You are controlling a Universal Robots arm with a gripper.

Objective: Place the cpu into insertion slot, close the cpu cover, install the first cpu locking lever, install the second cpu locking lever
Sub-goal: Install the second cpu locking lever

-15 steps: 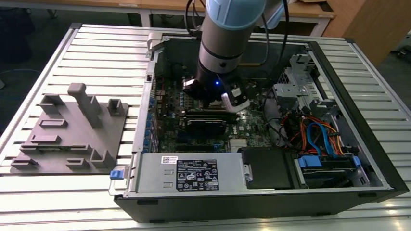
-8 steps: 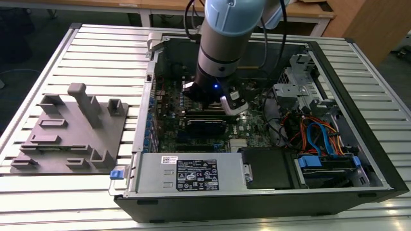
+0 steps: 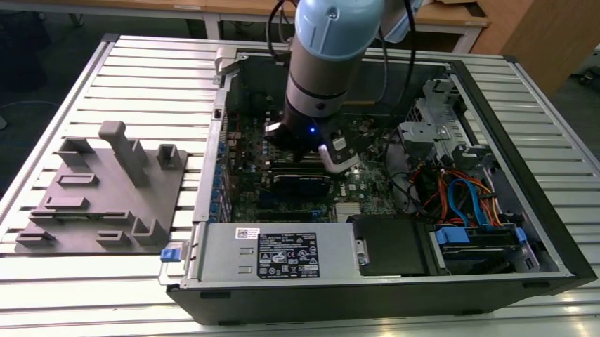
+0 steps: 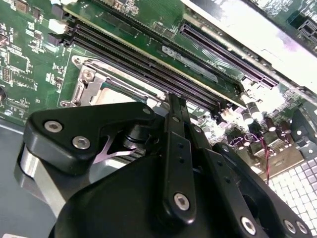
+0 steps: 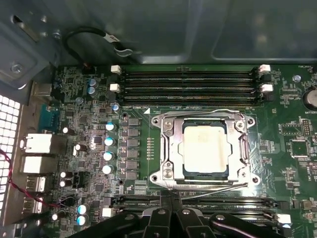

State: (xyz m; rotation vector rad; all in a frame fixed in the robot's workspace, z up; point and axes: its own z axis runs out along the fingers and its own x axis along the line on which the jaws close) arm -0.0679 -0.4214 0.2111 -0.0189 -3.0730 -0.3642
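In the exterior view I see my arm (image 3: 324, 77) reaching down into the open case (image 3: 525, 232), which lies on its side on a slatted table (image 3: 112, 295). The gripper (image 3: 302, 165) hangs low over the board (image 3: 281, 189), between the case's wall on the exterior view's left and the drive cage with its orange and blue cables (image 3: 459, 193) on the exterior view's right. A grey fixture (image 3: 103, 189) sits on the table outside the case, close beside it. The socket is hidden from me here behind the gripper.

In the second wrist view the gripper's black linkage (image 4: 173, 163) fills the foreground. A corner of the silver cover (image 4: 91, 84) shows just past it, beside the long memory slots (image 4: 148, 64). Nothing is held.

In the first wrist view the cpu (image 5: 205, 148) lies flat in the slot (image 5: 187, 171), its pale metal top showing through the cut-out of the cover (image 5: 171, 146), which is down over it. A thin lever (image 5: 213, 191) runs slantwise along the socket edge nearest the gripper. The fingers (image 5: 171, 203) look drawn together, tips near that lever and holding nothing that I can see. Memory slots run along two opposite sides of the socket; capacitors (image 5: 109, 148) stand near a third.
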